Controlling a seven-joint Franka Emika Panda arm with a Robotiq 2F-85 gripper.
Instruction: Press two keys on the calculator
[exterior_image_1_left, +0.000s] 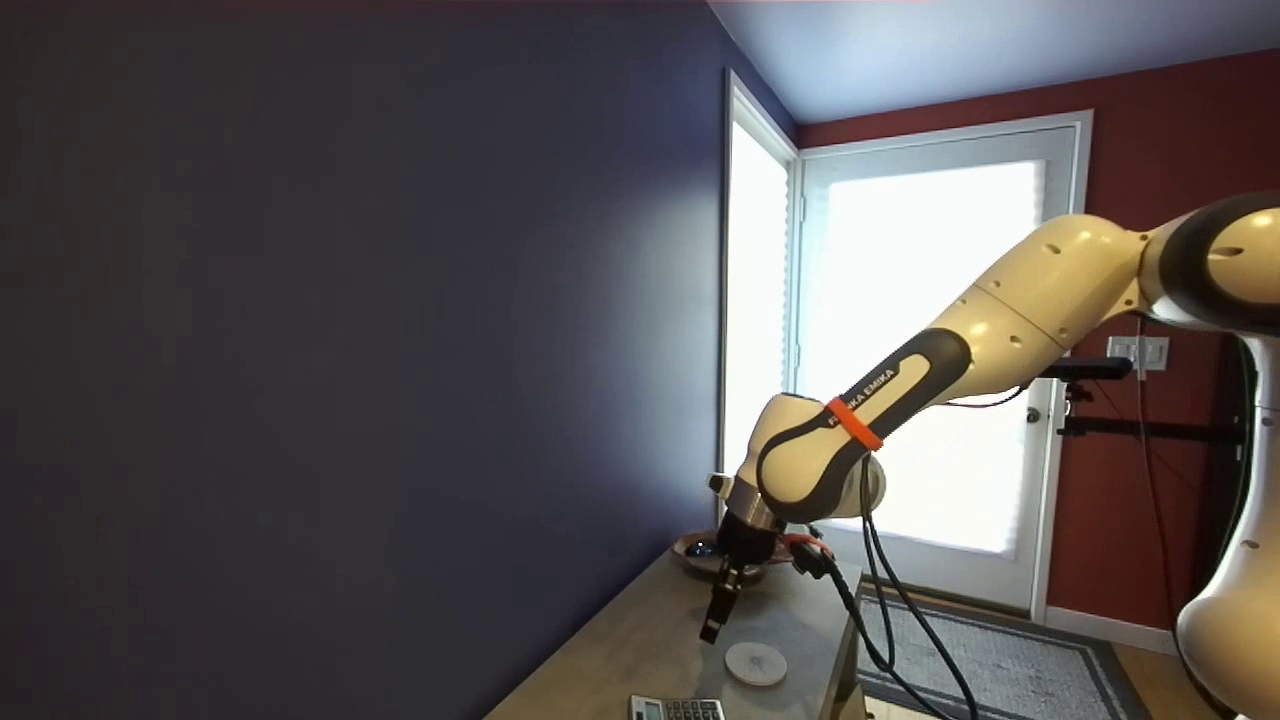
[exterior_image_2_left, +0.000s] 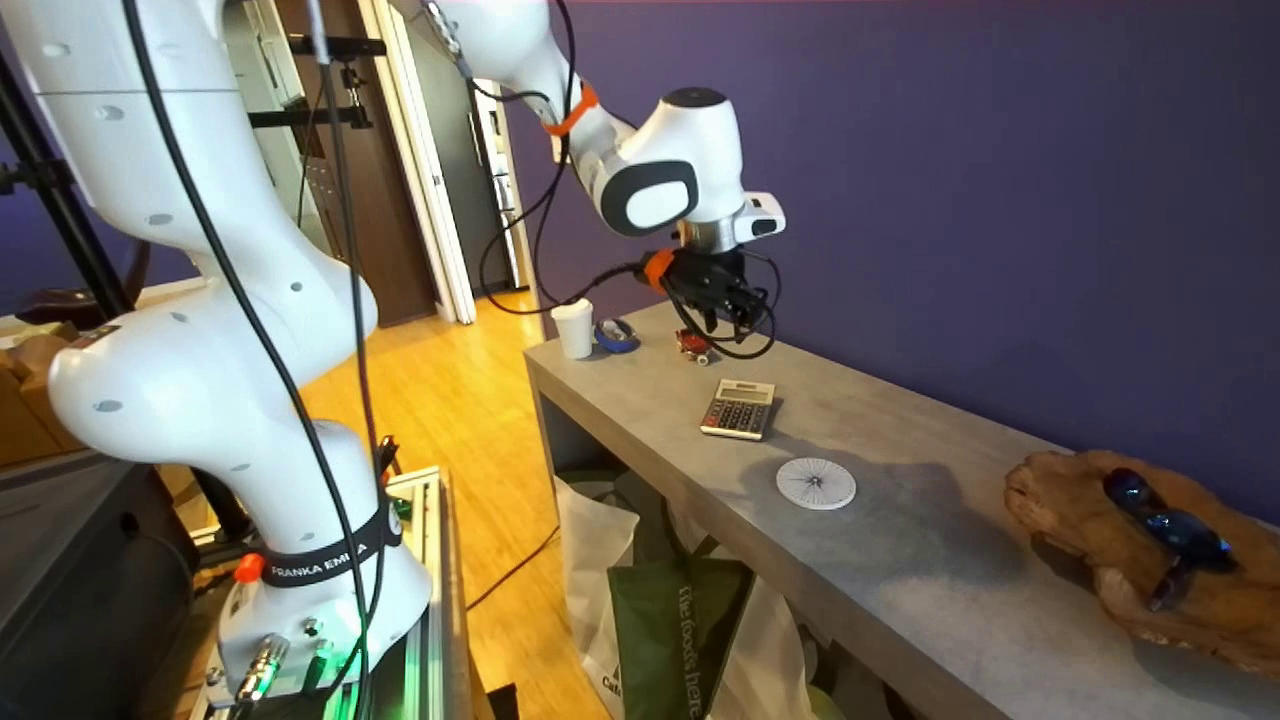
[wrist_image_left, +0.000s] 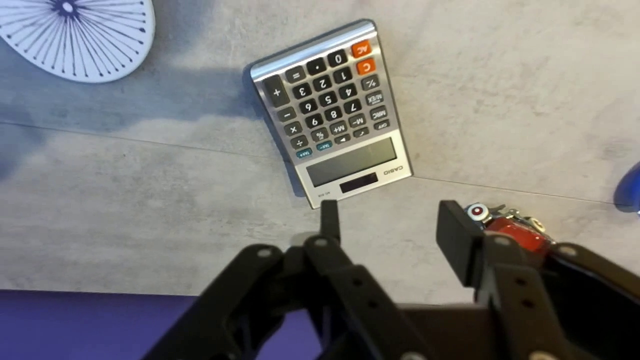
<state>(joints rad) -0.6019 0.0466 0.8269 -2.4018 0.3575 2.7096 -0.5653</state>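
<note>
The calculator lies flat on the grey table (wrist_image_left: 150, 225), a silver Casio with black keys and two orange ones. It shows whole in the wrist view (wrist_image_left: 332, 112), with its screen end toward my gripper. It also shows in an exterior view (exterior_image_2_left: 739, 410), and is cut off by the bottom edge in an exterior view (exterior_image_1_left: 680, 709). My gripper (wrist_image_left: 387, 215) is open and empty above the table. Its left fingertip appears just past the calculator's screen-end corner in the wrist view. The fingers are apart from the keys. In an exterior view the gripper (exterior_image_1_left: 712, 630) points down at a tilt.
A white round disc (exterior_image_2_left: 816, 484) lies beside the calculator. A red toy (wrist_image_left: 520, 235) sits near the right finger. A white cup (exterior_image_2_left: 574, 330) and a blue tape roll (exterior_image_2_left: 616, 336) stand at the table's end. A wooden bowl (exterior_image_2_left: 1060, 490) holds sunglasses. A purple wall (exterior_image_2_left: 1000, 250) borders the table.
</note>
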